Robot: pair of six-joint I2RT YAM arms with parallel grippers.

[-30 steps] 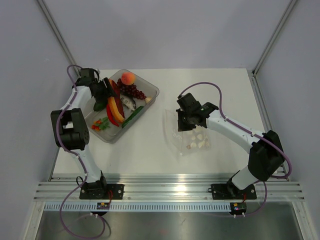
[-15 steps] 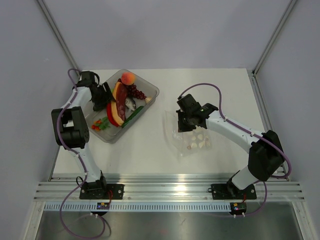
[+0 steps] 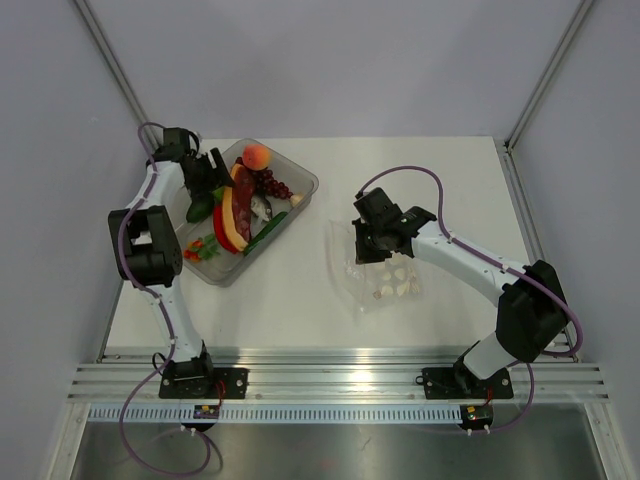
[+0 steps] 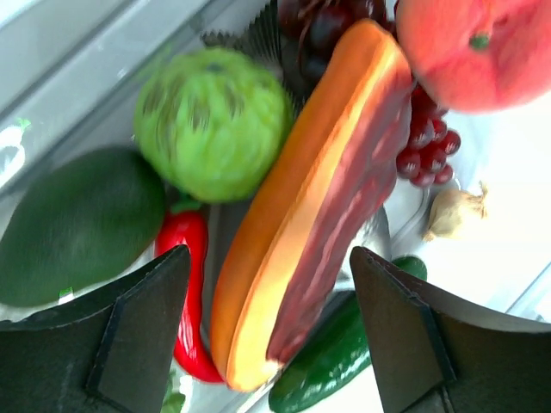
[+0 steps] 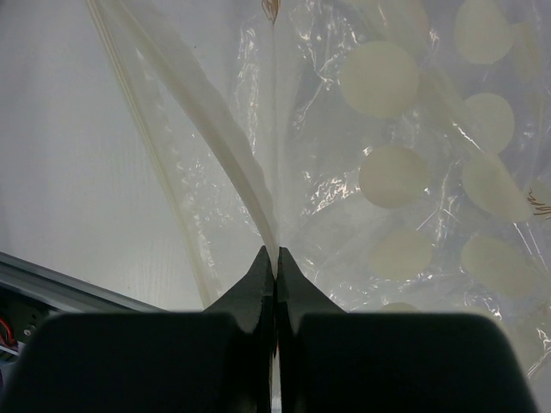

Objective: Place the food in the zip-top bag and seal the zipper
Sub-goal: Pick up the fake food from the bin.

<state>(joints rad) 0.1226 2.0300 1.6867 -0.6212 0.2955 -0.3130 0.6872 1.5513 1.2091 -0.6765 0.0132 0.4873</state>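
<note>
Fingers (image 5: 256, 288) of the right gripper (image 5: 275, 256) are pressed together, pinching a raised fold of the zip-top bag (image 5: 405, 172) by its zipper (image 5: 202, 129). The spotted bag lies on the table (image 3: 300, 290), right of centre. Farther off and to the left, the left gripper (image 4: 267, 258) has its fingers (image 4: 142, 331) spread either side of the orange-red slab of meat (image 4: 318, 198) in the clear tray (image 3: 300, 180). Beside the meat are the lime (image 4: 211, 120), avocado (image 4: 77, 224), red chili (image 4: 189, 292) and cucumber (image 4: 331, 361). The grapes (image 4: 426, 138) and peach (image 4: 482, 47) sit at the tray's far end.

right claw (image 5: 276, 258), fingers pressed together, pinches the spotted zip-top bag (image 5: 392, 176) at its edge.
</note>
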